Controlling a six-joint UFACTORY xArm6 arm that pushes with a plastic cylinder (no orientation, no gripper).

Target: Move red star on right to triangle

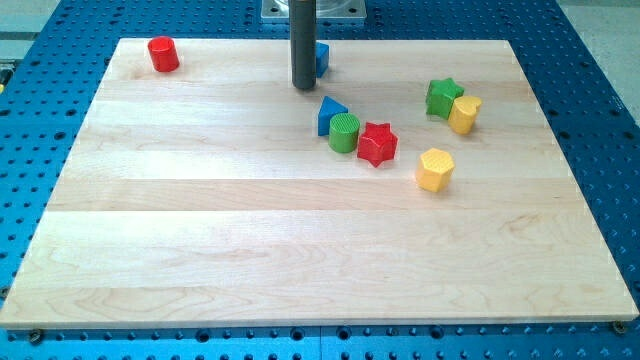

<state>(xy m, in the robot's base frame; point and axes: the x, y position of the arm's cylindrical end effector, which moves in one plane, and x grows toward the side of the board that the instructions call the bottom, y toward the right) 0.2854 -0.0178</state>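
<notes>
A red star (377,144) lies right of the board's middle, touching a green cylinder (344,133) on its left. A blue triangle (330,113) sits just up-left of the green cylinder, touching it. My tip (304,87) is the lower end of a dark rod, up-left of the blue triangle and apart from it. A blue block (321,57) is partly hidden behind the rod near the view's top.
A red cylinder (163,54) stands at the top left. A green star (442,97) and a yellow block (464,114) touch at the right. A yellow hexagon (435,170) lies below them. The wooden board (200,250) rests on a blue perforated table.
</notes>
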